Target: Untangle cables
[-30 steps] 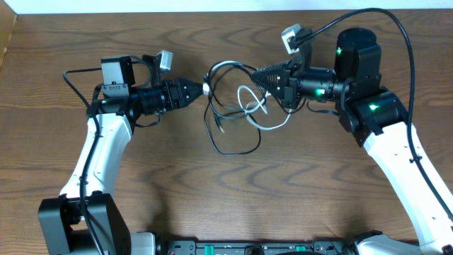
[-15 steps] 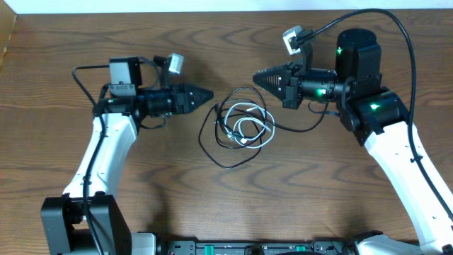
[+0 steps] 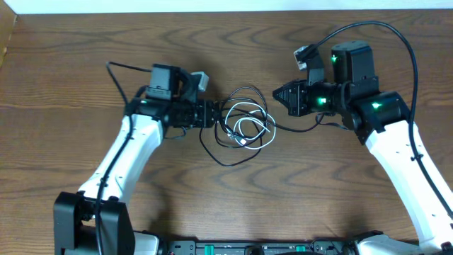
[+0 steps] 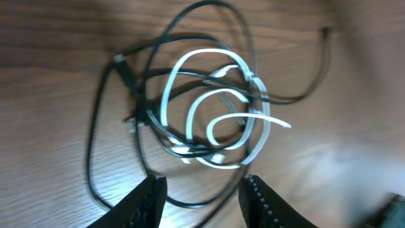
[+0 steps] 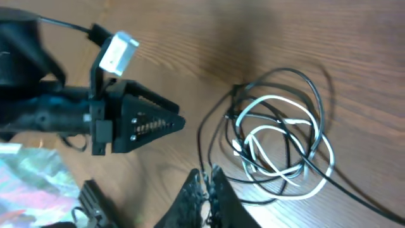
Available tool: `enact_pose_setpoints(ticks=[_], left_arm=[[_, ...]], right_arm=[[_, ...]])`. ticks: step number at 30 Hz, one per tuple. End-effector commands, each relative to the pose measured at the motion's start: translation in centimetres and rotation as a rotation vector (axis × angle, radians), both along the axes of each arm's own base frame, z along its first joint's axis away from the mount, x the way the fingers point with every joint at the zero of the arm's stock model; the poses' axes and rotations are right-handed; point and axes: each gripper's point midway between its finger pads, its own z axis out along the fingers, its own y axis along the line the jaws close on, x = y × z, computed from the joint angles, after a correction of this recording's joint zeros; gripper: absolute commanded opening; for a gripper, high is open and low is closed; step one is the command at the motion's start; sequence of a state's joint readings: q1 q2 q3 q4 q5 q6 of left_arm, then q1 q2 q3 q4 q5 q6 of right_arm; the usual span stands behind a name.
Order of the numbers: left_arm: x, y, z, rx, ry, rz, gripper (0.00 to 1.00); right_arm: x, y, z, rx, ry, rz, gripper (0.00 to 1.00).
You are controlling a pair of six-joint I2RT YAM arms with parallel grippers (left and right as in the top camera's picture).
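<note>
Left gripper [image 3: 215, 113]: jaws partly apart, nothing clamped, tips well above the near edge of the cables [image 3: 244, 126], with a black cord [image 4: 90, 145] loop passing beneath the gap. Right gripper [image 5: 207, 178]: jaws pressed together, empty, just clear of the heap's far side. The cables lie tangled on the table [image 3: 212, 198] between both grippers, the white cord [image 4: 190, 60] coiled inside black loops.
</note>
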State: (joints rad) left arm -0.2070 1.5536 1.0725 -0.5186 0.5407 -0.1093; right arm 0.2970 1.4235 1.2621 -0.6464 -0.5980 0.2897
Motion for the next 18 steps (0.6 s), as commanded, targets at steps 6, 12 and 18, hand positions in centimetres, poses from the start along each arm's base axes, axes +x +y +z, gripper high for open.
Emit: enact_pose_setpoints(ticks=[6, 12, 18], left_arm=[[0.4, -0.3, -1.6, 0.153, 0.003, 0.083, 0.44], [-0.2, -1.6, -2.9, 0.166, 0.030, 0.041, 0.62], [0.8, -0.7, -3.3, 0.220, -0.002, 0.076, 0.62]], right_arm=[[0.4, -0.6, -7.6, -0.084, 0.202, -0.042, 0.19], [0.5, -0.4, -12.1, -0.142, 0.278, 0.007, 0.33], [-0.3, 0.4, -16.2, -0.236, 0.218, 0.218, 0.52]])
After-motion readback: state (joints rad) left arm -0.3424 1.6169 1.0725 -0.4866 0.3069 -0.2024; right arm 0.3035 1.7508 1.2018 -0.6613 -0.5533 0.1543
